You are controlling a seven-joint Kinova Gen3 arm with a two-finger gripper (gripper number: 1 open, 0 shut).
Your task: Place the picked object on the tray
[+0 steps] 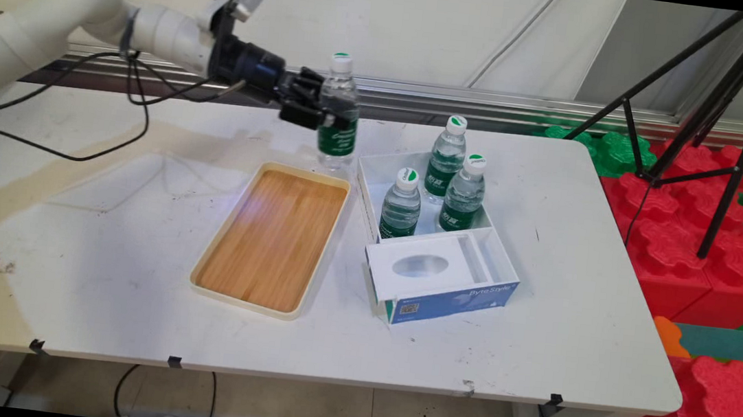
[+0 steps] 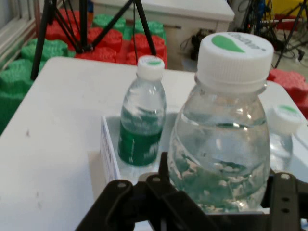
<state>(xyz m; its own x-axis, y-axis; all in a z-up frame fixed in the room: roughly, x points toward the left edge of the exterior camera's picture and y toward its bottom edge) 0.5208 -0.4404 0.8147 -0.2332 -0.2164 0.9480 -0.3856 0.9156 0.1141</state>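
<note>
Pincer [image 1: 326, 117] clamped round the body of a water bottle [image 1: 339, 110], at the level of its green label, fingers pressed against both sides. Held upright, white cap with green mark on top, just past the far end of a wooden tray [image 1: 272, 238] and apparently lifted clear of the white table [image 1: 573, 326], though contact under the base cannot be told for sure. Reached in from the left on a white arm [image 1: 88, 16] with black cables [image 1: 127, 107] drooping toward the table. Seen large and close in the hand view [image 2: 219, 144], clear water inside, black linkage of the pincer [image 2: 192, 211] wrapped about its lower part. Lying lengthways beside a white open box [image 1: 433, 243], the tray with cream rim and bare wood floor. Standing upright in the far part of that box, three more bottles of the same kind: one at the back [image 1: 446, 158], one at the right [image 1: 464, 192], one at the left front [image 1: 402, 203]. Covering the near part of the box, a white insert with an oval hole [image 1: 419, 265]; blue printed side facing the camera. Off to the right beyond the table, red and green foam blocks [image 1: 679, 241] and a black tripod [image 1: 735, 102].
</note>
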